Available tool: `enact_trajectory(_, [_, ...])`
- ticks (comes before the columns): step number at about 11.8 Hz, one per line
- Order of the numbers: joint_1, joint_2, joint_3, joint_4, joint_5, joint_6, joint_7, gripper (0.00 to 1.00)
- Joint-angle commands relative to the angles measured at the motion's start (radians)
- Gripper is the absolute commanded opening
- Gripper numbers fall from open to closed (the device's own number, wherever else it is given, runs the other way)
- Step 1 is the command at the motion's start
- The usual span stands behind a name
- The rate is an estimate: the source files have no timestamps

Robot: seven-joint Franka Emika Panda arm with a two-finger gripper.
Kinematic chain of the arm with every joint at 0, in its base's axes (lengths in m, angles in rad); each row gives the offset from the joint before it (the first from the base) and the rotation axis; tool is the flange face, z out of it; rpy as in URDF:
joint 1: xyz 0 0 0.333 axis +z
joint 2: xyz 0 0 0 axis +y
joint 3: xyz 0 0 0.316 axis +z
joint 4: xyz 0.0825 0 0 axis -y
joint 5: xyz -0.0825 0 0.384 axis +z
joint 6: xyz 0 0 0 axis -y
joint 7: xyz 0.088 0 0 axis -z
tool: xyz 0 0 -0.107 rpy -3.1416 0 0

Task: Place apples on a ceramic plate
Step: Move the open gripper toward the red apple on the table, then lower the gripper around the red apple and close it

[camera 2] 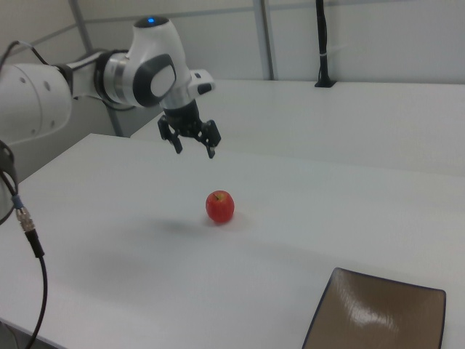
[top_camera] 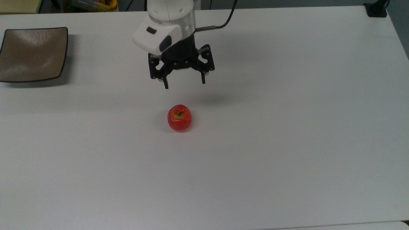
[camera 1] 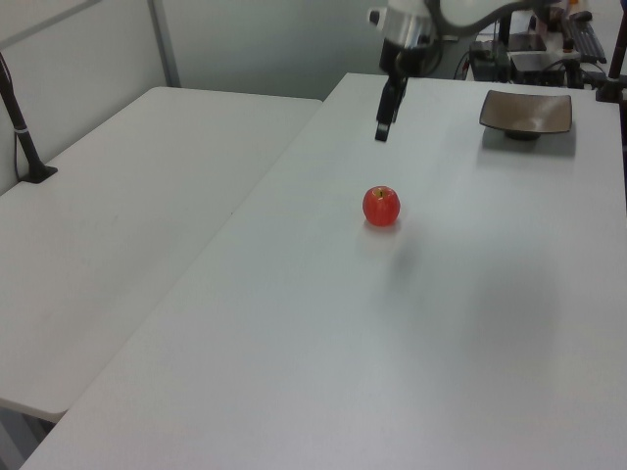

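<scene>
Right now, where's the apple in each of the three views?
Top view: apple near the middle, just below the open gripper.
Left view: a little right of center, above the middle.
Right view: near the center.
Shared landmark: the plate.

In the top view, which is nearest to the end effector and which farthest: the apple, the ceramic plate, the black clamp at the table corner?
End effector:
1. Apple, just below it in the top view.
2. Ceramic plate, at the top view's left edge.
3. Black clamp, at the top view's upper right corner.
</scene>
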Motion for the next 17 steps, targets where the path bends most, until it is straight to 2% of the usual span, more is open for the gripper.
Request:
enact_trajectory(1, [0.029, 0.077, -0.009, 0.024, -0.052, 0.061, 0.012, 1.00])
enact_trajectory(6, [0.034, 0.180, -0.011, 0.024, -0.117, 0.129, 0.012, 1.00])
enact_trajectory(10, [0.032, 0.228, -0.011, 0.024, -0.167, 0.164, 0.012, 1.00])
enact_trajectory(14, [0.032, 0.245, -0.011, 0.016, -0.215, 0.165, 0.013, 1.00])
enact_trajectory(17, [0.031, 0.248, -0.012, 0.005, -0.219, 0.164, 0.012, 1.00])
